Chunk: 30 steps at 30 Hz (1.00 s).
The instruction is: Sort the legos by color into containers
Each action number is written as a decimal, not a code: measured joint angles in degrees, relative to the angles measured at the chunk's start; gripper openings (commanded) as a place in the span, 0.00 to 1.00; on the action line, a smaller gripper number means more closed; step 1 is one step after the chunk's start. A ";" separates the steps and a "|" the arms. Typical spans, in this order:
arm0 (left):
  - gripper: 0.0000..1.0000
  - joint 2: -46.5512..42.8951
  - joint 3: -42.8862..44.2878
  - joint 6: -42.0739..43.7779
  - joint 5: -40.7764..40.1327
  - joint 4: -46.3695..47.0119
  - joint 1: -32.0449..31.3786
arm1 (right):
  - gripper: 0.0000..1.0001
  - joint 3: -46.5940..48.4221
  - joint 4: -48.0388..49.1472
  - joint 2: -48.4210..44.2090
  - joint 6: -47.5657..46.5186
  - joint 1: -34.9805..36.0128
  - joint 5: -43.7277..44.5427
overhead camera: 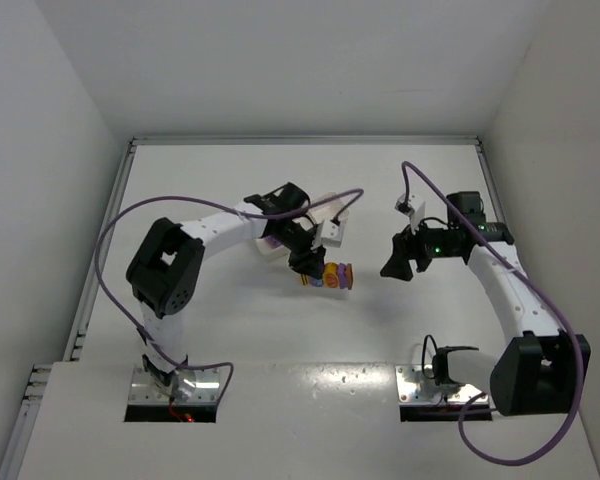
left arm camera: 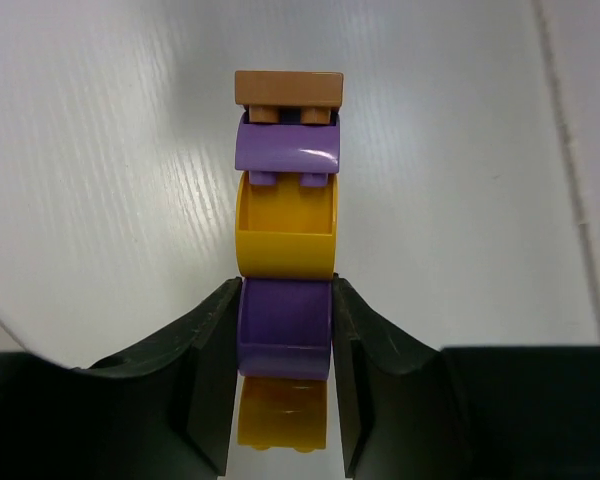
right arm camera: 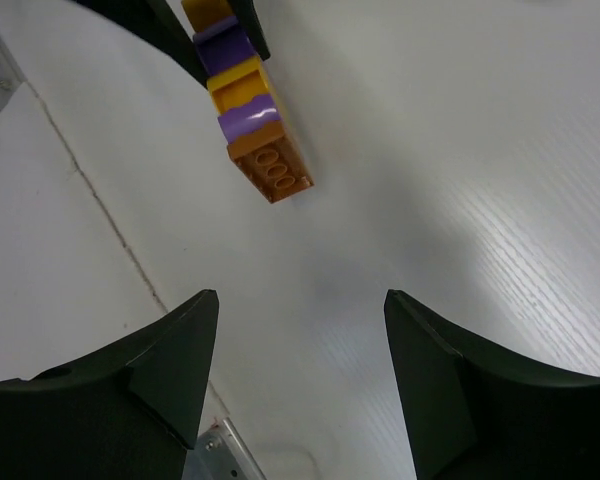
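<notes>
My left gripper [overhead camera: 310, 266] is shut on a stack of legos [overhead camera: 337, 275] held sideways just over the table. In the left wrist view the stack runs orange [left arm camera: 287, 92], purple [left arm camera: 287, 146], yellow [left arm camera: 285, 235], then a purple brick [left arm camera: 285, 325] clamped between the fingers [left arm camera: 212, 340], with a yellow brick [left arm camera: 283, 410] behind it. My right gripper [overhead camera: 394, 263] is open and empty, to the right of the stack. The stack [right arm camera: 250, 100] shows at the top of the right wrist view. The white tray [overhead camera: 326, 200] is mostly hidden under my left arm.
A bit of purple [overhead camera: 270, 243] shows by the left forearm, at the hidden tray's edge. White walls close the table at the back and sides. Purple cables loop off both arms. A seam [right arm camera: 100, 210] crosses the table surface.
</notes>
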 measured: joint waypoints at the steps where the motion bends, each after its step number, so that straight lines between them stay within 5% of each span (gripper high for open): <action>1: 0.13 -1.16 -0.57 -1.86 2.23 -0.22 1.16 | 0.69 0.22 -0.31 0.52 -1.07 0.07 -1.46; 10: 0.12 -5.97 -1.01 -13.18 17.42 -0.07 4.61 | 0.69 4.31 -7.15 9.94 -10.54 0.72 -11.82; 25: 0.12 -5.90 0.28 -17.73 22.86 -0.09 4.87 | 0.69 10.64 -11.04 16.72 -14.21 8.87 -18.84; 28: 0.12 -5.88 0.61 -17.92 23.12 -0.07 4.87 | 0.61 10.91 -11.32 18.16 -14.32 10.47 -18.88; 30: 0.12 -5.88 0.63 -17.97 23.15 -0.07 4.87 | 0.41 11.13 -11.37 18.95 -14.62 11.30 -18.88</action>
